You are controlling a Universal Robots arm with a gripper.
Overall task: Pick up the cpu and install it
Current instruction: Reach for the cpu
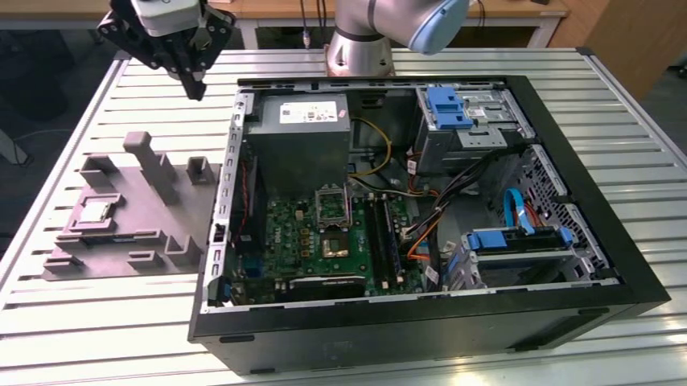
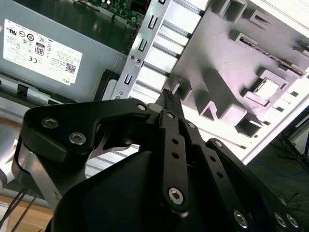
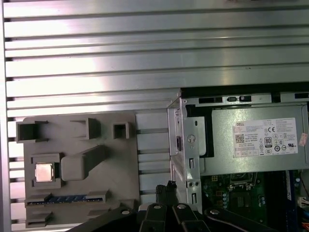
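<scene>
Claw [image 1: 195,87] clenched empty above the slatted bench [image 1: 96,322]
It grips nothing; the cpu [image 1: 95,211] lies in a recess of the grey tray [image 1: 134,219] beside the open computer case [image 1: 429,326], well apart from the claw

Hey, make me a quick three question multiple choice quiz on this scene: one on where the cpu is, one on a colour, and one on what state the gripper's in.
1. Where is the cpu?
A) in a recess of the grey tray
B) in the board's socket
C) between the gripper's fingers

2. What colour is the board inside the case?
A) red
B) green
C) white

3. What is the gripper holding?
A) the cpu
B) a cable
C) nothing

Answers:
1 A: the silver square lies in the tray's recess in the exterior view and both wrist views.
2 B: the board shows green beside its socket.
3 C: its tips meet, bare, above the table by the case's corner.
</scene>
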